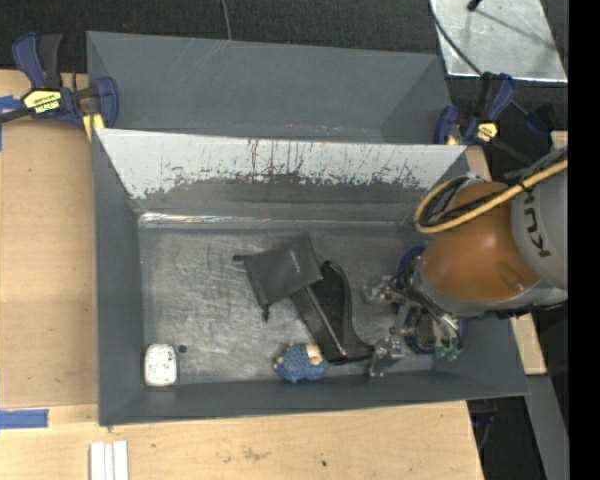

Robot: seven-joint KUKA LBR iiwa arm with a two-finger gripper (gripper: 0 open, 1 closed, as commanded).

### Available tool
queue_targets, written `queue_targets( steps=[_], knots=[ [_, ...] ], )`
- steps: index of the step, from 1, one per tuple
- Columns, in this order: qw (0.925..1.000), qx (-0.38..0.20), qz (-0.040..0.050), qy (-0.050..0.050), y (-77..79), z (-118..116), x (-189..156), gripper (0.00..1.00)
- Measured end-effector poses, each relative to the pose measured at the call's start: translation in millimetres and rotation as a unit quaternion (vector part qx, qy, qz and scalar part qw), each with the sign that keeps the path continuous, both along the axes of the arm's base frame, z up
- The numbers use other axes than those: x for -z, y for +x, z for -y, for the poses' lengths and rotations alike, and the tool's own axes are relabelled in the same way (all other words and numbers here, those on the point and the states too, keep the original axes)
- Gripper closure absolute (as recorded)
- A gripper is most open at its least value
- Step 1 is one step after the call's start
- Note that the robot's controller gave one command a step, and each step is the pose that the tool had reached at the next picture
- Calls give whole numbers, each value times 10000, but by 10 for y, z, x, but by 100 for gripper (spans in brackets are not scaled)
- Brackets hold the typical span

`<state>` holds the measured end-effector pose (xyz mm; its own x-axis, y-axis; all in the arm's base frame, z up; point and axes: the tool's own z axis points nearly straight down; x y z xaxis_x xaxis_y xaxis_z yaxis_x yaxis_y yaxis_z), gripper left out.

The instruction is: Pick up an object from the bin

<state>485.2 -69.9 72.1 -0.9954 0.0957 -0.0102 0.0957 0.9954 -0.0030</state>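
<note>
1. The gripper (383, 326) hangs low at the right end of the bin (120, 298), close to the front wall. Its two metal tips stand apart, with nothing I can make out between them.
2. The nearest thing is a long black bar (328, 308), smooth and stiff-looking. It lies just beside the gripper toward the bin's middle, its long axis running back to front.
3. A matte dark grey sheet (278, 273) overlaps the bar's far end.
4. A soft-looking blue lump (298, 365) sits at the bar's near end.
5. A small white block (160, 365) lies well apart, in the left front corner.

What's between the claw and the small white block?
In the camera view, a blue lump and a black curved piece lie between claw and white block.
</note>
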Motion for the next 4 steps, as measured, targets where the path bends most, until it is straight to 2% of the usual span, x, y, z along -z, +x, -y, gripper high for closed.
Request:
queue_targets(
  steps=[1, 2, 3, 4],
  knots=[
    [9800, -1991, -13, -6, 35, -295, -290, 0],
    [9215, -3883, -31, -10, 362, -928, -398, 0],
    [9660, -2579, 178, -50, 144, -931, -77, 0],
    [9991, -411, -49, 31, 810, -783, -16, 0]
  ],
)
